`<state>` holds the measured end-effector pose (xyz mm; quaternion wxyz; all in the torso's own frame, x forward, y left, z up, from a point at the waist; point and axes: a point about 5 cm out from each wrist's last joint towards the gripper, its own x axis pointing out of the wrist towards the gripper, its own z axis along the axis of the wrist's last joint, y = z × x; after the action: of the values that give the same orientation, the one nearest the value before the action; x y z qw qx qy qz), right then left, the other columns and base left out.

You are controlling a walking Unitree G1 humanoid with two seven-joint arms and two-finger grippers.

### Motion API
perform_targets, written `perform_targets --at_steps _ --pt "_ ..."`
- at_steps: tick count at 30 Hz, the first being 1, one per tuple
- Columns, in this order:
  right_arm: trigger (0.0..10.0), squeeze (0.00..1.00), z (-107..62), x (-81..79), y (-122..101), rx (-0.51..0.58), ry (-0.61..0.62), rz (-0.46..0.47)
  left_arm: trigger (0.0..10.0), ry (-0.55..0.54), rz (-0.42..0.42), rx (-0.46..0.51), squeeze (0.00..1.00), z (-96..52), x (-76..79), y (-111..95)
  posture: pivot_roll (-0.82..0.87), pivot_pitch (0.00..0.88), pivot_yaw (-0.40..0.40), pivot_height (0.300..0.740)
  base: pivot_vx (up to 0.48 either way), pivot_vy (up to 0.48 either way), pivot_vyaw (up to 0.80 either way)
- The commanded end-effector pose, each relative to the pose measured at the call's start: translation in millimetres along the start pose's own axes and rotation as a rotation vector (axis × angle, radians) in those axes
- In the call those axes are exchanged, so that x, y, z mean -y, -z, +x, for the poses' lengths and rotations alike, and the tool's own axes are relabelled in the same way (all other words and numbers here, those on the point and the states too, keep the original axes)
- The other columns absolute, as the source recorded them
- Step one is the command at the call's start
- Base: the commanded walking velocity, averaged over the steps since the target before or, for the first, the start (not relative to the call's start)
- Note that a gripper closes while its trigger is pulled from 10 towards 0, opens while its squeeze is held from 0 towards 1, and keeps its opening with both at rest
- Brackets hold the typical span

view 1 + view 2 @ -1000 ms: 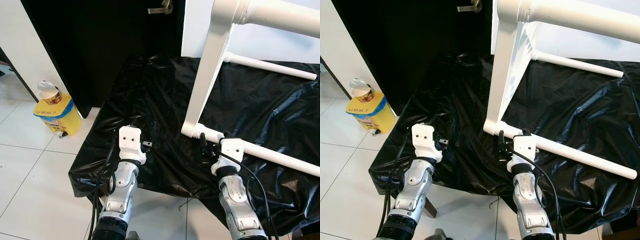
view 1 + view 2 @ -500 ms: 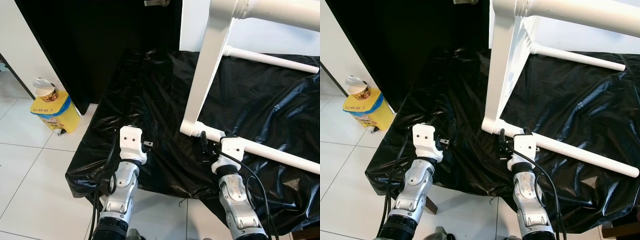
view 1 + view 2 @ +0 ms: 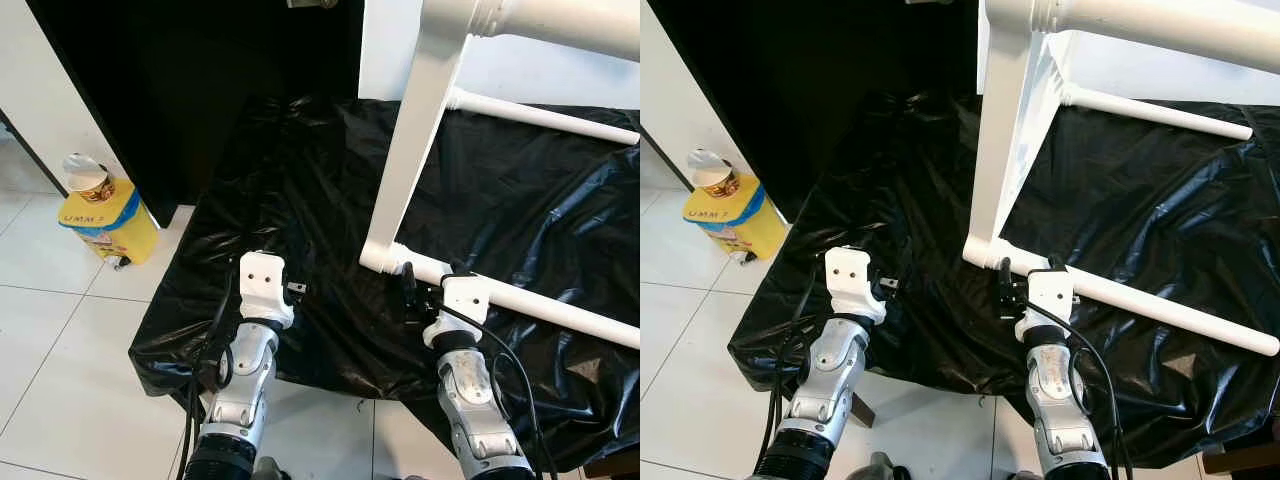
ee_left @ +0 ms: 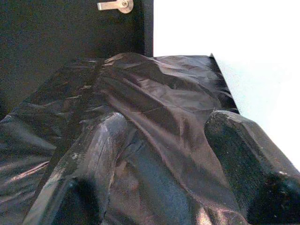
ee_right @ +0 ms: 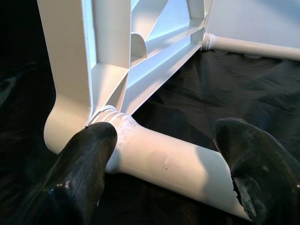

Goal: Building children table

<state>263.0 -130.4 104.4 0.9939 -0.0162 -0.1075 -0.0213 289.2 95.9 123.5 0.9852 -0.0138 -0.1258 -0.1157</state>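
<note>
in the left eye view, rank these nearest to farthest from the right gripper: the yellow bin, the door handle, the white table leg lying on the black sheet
From the right gripper:
1. White table leg, lying on the black sheet right at the gripper, between its open fingers in the right wrist view.
2. Yellow bin, on the tiled floor far to the robot's left.
3. Door handle, on the dark door at the back.

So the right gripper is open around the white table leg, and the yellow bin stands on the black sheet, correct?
Not quite. The right gripper is open around the white table leg, but the left eye view shows the yellow bin standing on the white tiled floor, beside the black sheet.
</note>
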Motion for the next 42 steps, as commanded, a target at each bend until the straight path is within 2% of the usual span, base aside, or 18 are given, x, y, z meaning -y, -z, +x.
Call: perform_targets --at_steps 1,42 --pt "10.0 0.00 -1.3 -0.6 2.6 -0.003 0.001 -0.009 10.0 -0.024 -0.003 0.016 0.00 0.2 2.2 -2.8 0.05 0.102 0.021 0.740 0.000 0.000 0.00" --pt "10.0 0.00 2.0 -1.3 2.5 0.005 0.004 -0.010 10.0 -0.022 -0.002 0.020 0.00 3.2 2.1 -3.6 0.05 0.096 0.021 0.740 0.000 0.000 0.00"
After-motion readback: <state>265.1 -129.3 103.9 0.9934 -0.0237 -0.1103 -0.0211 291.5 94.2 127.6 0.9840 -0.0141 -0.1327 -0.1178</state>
